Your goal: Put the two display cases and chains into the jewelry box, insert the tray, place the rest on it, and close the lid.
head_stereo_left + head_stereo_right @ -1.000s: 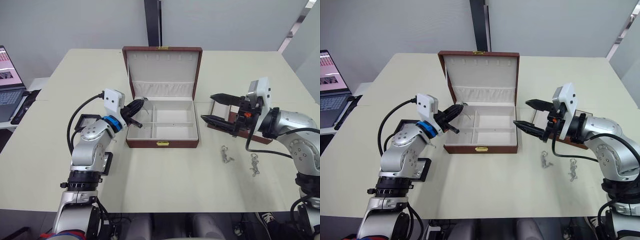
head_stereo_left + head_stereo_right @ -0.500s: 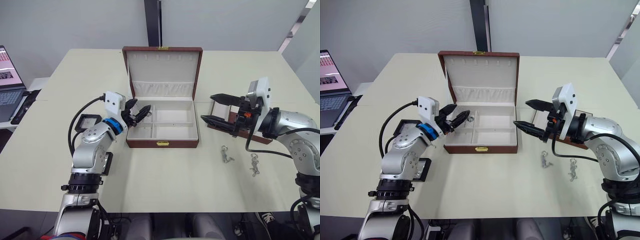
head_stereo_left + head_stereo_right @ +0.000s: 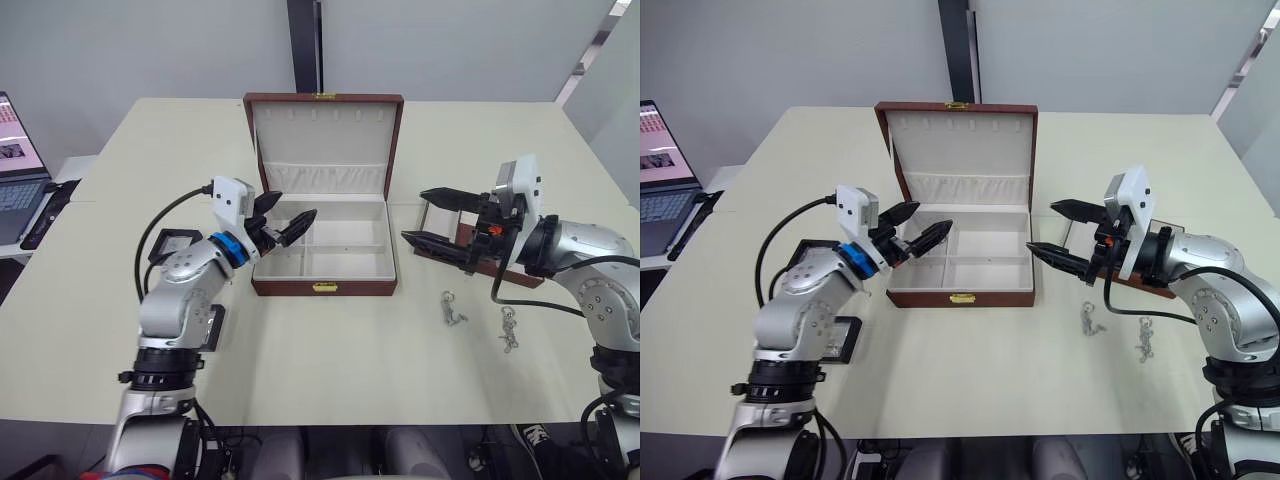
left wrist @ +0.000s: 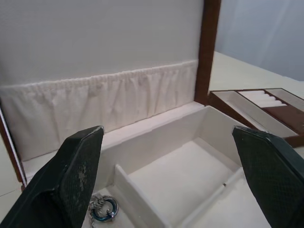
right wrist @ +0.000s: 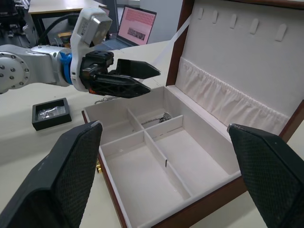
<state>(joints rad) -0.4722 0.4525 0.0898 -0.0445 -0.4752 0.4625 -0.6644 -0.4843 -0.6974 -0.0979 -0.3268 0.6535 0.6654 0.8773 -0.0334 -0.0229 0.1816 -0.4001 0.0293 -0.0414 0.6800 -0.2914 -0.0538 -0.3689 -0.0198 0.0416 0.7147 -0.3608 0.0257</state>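
Note:
The brown jewelry box (image 3: 325, 287) stands open at the table's middle, its lid upright. My left gripper (image 3: 295, 205) hangs open over the box's rear left compartment, where a chain (image 4: 100, 210) lies on the cream lining. A black display case (image 3: 170, 245) sits on the table left of the box, and a second one (image 3: 843, 340) shows partly under my left arm. The brown tray (image 3: 438, 217) lies right of the box. My right gripper (image 3: 413, 214) stands open above the tray's near end, holding nothing. Two more chains (image 3: 453, 308) (image 3: 509, 328) lie on the table in front of the tray.
A laptop (image 3: 15, 170) sits off the table's left edge. The box's upright lid (image 3: 323, 145) rises behind both grippers. Bare tabletop stretches in front of the box.
My left gripper has gone from shut to open over the box's rear left compartment and shifted slightly right. The right arm has not moved.

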